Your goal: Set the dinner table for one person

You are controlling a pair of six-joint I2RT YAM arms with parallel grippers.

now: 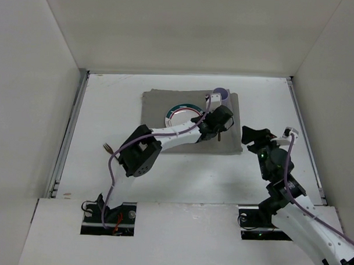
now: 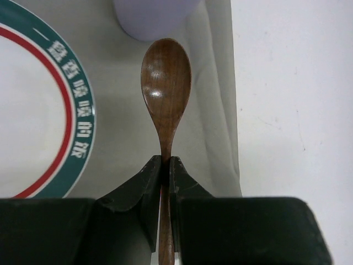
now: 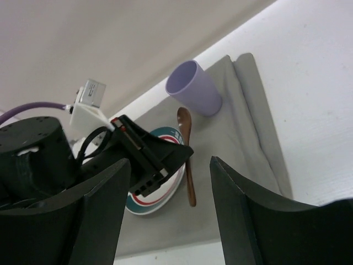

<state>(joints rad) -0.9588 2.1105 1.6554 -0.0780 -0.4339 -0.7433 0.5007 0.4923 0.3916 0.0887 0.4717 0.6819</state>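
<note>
Nearest the overhead camera sit the two arm bases at the near edge of the dinner table, a large flat matte white rectangular top with metal rails along its sides that fills the middle of this view. On its far half lies a grey rectangular cloth placemat that carries a round white plate with a teal and red rim and, at the far right corner, a lilac plastic cup. From the near left, the left arm stretches over the cloth, and the left gripper hangs over its right part between plate and cup. Bent over bare table, the right arm has the right gripper just beside the placemat's right edge. In the left wrist view the black fingers are pinched narrowly on the handle of a brown wooden spoon, whose oval bowl points at the base of the cup. Here the plate's lettered rim is on the left, and white tabletop is on the right past the cloth's folded edge. Whether the spoon touches the cloth or hangs just above it cannot be told. In the right wrist view the right gripper's own two dark fingers stand wide apart with nothing between them, and through the gap show the left gripper clamped on the spoon, the plate beside it, the upright cup beyond the spoon's bowl, and white table past the cloth.
</note>
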